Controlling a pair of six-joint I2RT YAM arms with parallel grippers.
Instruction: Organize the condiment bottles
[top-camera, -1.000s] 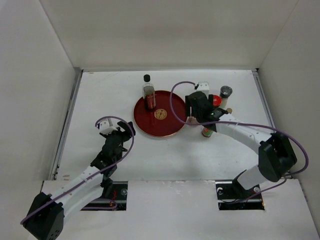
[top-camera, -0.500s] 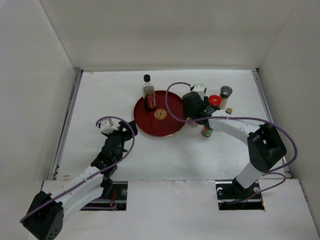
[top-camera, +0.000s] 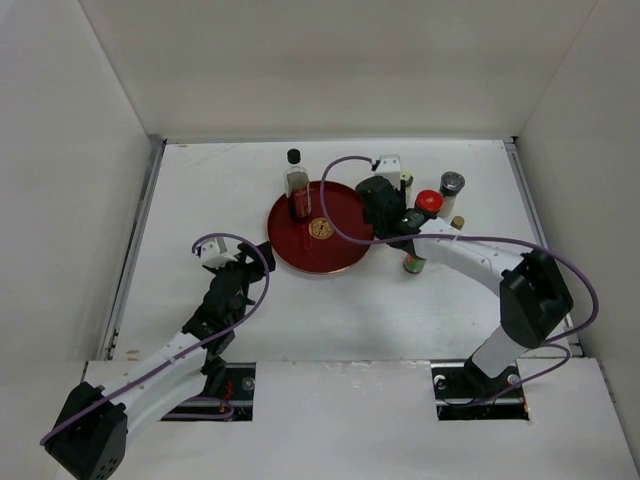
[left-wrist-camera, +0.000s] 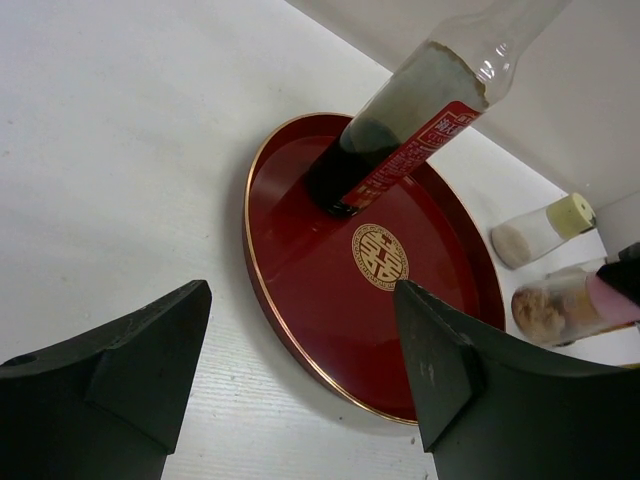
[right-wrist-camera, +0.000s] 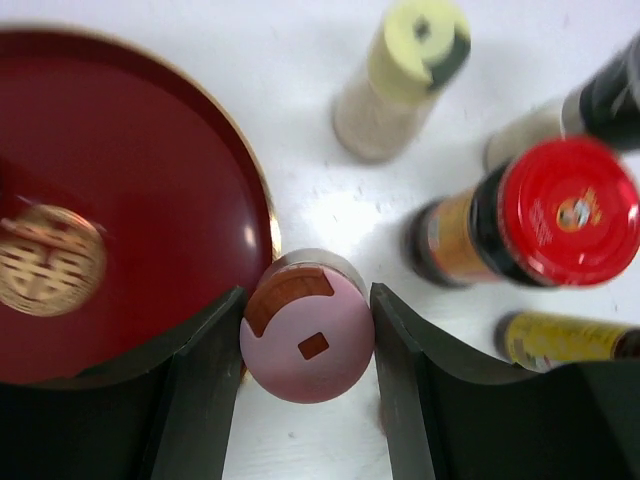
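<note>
Dark sauce bottle (left-wrist-camera: 390, 150) on red tray (top-camera: 335, 250); other bottles (right-wrist-camera: 400, 80) off tray. Right gripper (right-wrist-camera: 305, 300) straddles pink-capped jar (right-wrist-camera: 307, 345), grip unclear; left gripper (left-wrist-camera: 300, 300) wide, empty.

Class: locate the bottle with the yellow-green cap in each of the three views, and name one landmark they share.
Top external: yellow-green-capped bottle just right of the red tray.
Left wrist: far right, beyond the tray.
Right wrist: top, right of centre.
Shared landmark: the red tray.
</note>
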